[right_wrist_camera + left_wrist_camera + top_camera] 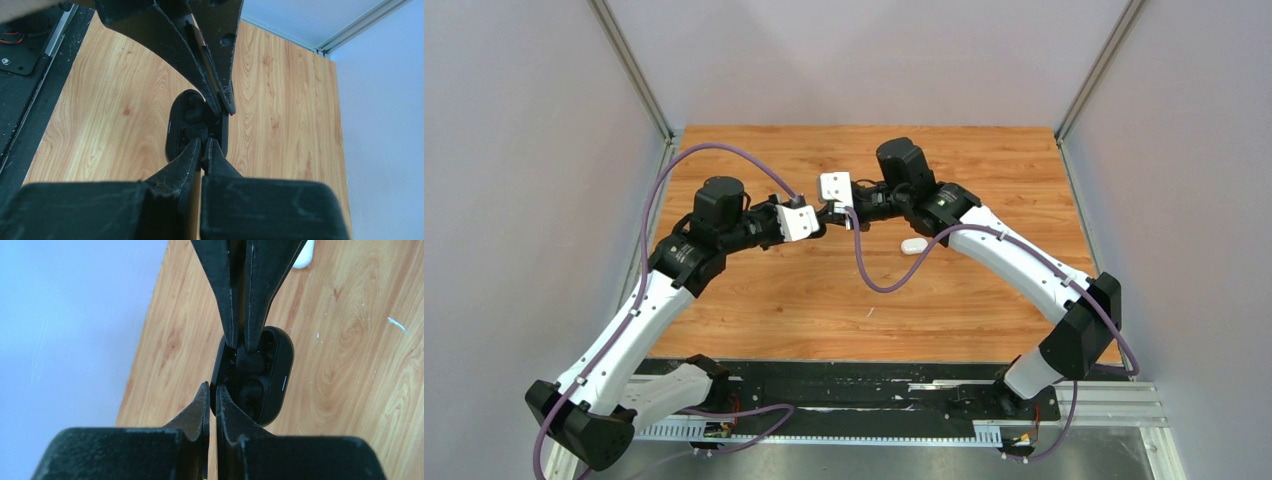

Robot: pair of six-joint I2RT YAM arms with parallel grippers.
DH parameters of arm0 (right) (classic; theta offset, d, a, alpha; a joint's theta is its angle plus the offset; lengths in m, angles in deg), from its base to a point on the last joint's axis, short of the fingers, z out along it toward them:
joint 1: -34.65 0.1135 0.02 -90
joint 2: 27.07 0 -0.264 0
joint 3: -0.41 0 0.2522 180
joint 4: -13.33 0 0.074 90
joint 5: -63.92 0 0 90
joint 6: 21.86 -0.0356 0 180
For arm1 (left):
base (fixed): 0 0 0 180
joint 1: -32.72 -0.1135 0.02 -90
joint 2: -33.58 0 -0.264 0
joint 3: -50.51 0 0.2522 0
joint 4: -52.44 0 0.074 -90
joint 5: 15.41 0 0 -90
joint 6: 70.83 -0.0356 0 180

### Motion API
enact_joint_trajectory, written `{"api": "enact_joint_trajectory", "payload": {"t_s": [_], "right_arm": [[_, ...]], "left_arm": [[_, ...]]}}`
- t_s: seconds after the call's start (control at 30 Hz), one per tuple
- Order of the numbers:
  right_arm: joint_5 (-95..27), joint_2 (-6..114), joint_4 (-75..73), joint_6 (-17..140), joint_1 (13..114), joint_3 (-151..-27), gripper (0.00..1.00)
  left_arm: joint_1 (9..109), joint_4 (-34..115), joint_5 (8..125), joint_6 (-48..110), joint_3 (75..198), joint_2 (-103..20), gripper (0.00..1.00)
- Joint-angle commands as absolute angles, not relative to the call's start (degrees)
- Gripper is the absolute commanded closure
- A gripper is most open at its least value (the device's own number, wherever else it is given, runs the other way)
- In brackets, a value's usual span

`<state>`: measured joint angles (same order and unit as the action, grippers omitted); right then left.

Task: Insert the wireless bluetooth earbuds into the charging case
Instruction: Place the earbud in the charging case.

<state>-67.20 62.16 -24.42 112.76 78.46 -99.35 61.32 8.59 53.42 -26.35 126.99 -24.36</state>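
Left gripper (pixel 210 395): nearly closed, pinching the rim of the open black charging case (pixel 277 380).
Right gripper (pixel 240 346): pressed together, tips touching a black earbud (pixel 248 361) inside the case.

The table (pixel 350 365) is showing smooth, satin wood grain flecked with small white marks. The case (pixel 281 365) is gleaming as glossy black plastic. The fingers (pixel 192 415) are looking matt black and grainy, their edges scuffed pale.

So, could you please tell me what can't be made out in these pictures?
- Top view: the black case is hidden where the left end effector and right end effector meet.
- Wrist views: whether the right end effector grips the earbud; black on black, fingertips cover it.
- Left wrist view: the white case, cut off by the top edge.
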Motion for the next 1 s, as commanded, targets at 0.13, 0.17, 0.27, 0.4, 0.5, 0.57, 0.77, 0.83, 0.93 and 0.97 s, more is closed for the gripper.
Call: {"api": "enact_joint_trajectory", "payload": {"t_s": [0.13,0.17,0.27,0.4,0.5,0.57,0.77,0.83,0.93,0.97], "right_arm": [[-68.53,63.6,-28.95,112.14,78.85,-103.31,1.0],[-68.53,63.75,-29.2,112.02,78.86,-103.53,1.0],[-68.61,64.25,-30.09,111.66,78.83,-104.38,1.0],[-67.69,64.8,-30.65,111.64,78.86,-104.95,1.0],[-65.96,65.53,-30.59,111.72,79.14,-105.13,1.0],[-63.8,66.23,-30.4,111.54,79.67,-105.4,1.0],[-59.49,67.24,-28.17,109.4,80.69,-105.09,1.0],[-58.98,67.27,-27.7,108.6,80.83,-104.95,1.0],[-58.43,67.19,-27.48,108.39,80.96,-104.8,1.0],[-58.27,67.19,-27.48,108.39,80.97,-104.76,1.0]], "left_arm": [[62.15,14.43,56.26,-28.1,126.42,-22.99,1.0],[62.27,14.65,56.89,-28.02,126.46,-23.09,1.0],[62.46,15.57,58.32,-27.69,126.38,-23.61,1.0],[62.51,15.35,59.02,-27.21,126.91,-24.33,1.0],[62.58,15.78,58.54,-26.7,126.84,-24.2,1.0],[62.59,15.7,58.28,-26.51,126.92,-24.31,1.0],[62.6,15.65,57.41,-25.98,127.16,-24.23,1.0],[62.56,15.68,56.91,-25.66,127.17,-24.11,1.0],[62.6,15.7,56.88,-24.93,127.11,-24.19,1.0],[62.6,15.93,57.08,-24.2,127.15,-24.28,1.0]]}}
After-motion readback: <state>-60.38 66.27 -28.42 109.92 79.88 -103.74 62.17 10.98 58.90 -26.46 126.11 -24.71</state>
